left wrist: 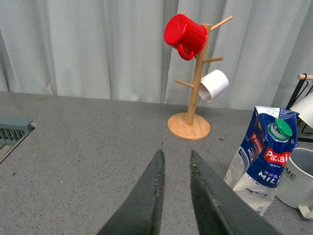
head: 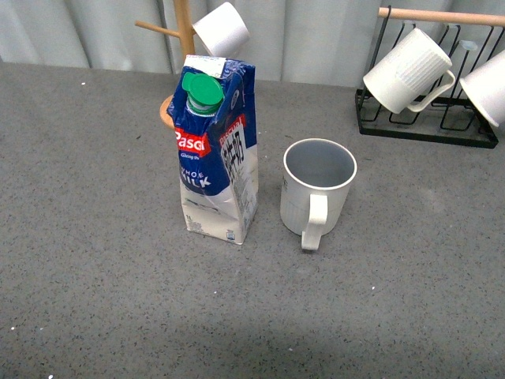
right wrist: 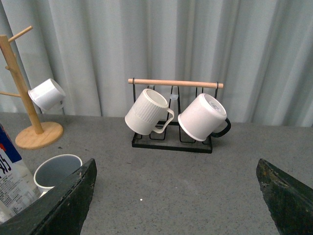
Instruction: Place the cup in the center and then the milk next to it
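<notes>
The smooth white cup (head: 317, 192) stands upright in the middle of the grey table, handle toward me, grey-blue inside. The blue and white milk carton (head: 215, 148) with its green cap stands upright just left of it, a small gap between them. Both also show in the left wrist view, the milk (left wrist: 264, 157) and the cup (left wrist: 299, 177) with "ME" lettering, and in the right wrist view, the cup (right wrist: 55, 171) and the milk (right wrist: 11, 183). My left gripper (left wrist: 175, 157) is partly open and empty, back from the carton. My right gripper (right wrist: 176, 169) is wide open and empty. Neither arm shows in the front view.
A wooden mug tree (left wrist: 194, 88) with a red mug (left wrist: 185, 35) and a small white cup (head: 222, 28) stands behind the carton. A black rack (right wrist: 172, 117) with white mugs (head: 408, 71) is at the back right. A grey tray edge (left wrist: 12, 132) lies left.
</notes>
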Robot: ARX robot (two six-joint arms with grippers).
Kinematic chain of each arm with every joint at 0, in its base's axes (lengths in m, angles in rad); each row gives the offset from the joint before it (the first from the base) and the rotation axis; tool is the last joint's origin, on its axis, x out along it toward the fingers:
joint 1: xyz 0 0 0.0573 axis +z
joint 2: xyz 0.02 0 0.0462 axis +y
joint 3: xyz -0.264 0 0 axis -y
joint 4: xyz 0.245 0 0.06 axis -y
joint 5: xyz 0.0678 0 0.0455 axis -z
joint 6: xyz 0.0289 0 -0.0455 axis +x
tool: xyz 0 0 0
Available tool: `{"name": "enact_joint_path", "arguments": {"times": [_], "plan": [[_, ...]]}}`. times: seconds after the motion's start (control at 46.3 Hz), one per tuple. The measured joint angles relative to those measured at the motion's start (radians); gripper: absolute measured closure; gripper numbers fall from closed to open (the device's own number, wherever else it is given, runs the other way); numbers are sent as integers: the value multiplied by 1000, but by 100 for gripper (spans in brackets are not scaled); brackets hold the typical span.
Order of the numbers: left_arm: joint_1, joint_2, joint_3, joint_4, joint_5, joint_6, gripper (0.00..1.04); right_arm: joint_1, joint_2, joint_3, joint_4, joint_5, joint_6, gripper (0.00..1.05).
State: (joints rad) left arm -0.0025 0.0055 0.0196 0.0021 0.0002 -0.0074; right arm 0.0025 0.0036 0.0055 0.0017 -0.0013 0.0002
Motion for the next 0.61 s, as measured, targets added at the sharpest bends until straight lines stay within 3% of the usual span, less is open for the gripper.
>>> {"name": "enact_joint_path", "arguments": {"times": [0.13,0.411,0.605], "plan": [[0,-1,0,0,0,0,65,0,0,0,0,0,0,9],[0,-1,0,-1,0,1,5,0,0,0,0,0,0,9],[0,-1,0,-1,0,3,7,0,0,0,0,0,0,9]]}}
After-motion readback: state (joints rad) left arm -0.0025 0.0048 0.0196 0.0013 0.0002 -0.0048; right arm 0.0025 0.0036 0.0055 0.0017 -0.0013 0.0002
